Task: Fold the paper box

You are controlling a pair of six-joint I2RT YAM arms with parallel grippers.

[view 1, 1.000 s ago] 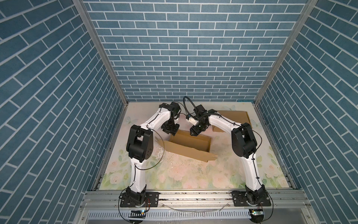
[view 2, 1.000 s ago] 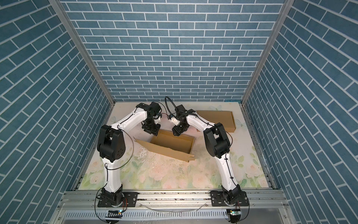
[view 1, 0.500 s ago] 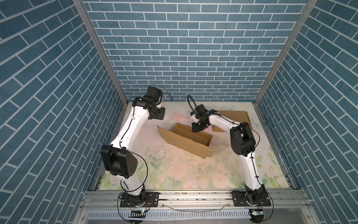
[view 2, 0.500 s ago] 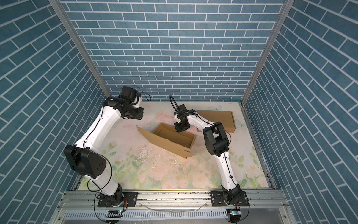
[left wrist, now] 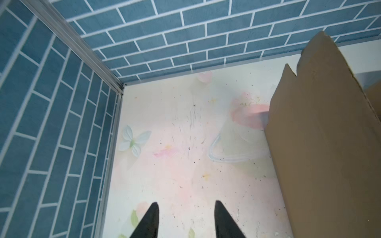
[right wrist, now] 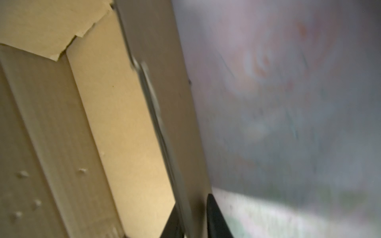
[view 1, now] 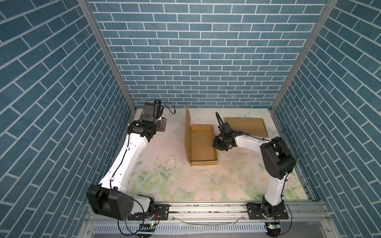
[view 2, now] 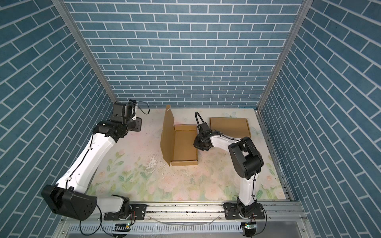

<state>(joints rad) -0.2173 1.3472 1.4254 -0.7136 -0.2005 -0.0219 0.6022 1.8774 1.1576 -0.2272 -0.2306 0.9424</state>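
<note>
The brown paper box lies in the middle of the mat as an open tray, long side running front to back. Its lid flap stands upright along the tray's left side. My right gripper is shut on the tray's right wall, one finger inside and one outside. Away from the box, my left gripper hangs open and empty over the mat by the back-left corner.
A second, flat closed cardboard box lies at the back right, just behind my right wrist. Blue brick walls enclose the floral mat on three sides. The metal rail with both arm bases runs along the front.
My left arm has drawn back from the box to the back-left corner. The box has swung round to lie front to back, lid upright. My right gripper has shut on its wall.
</note>
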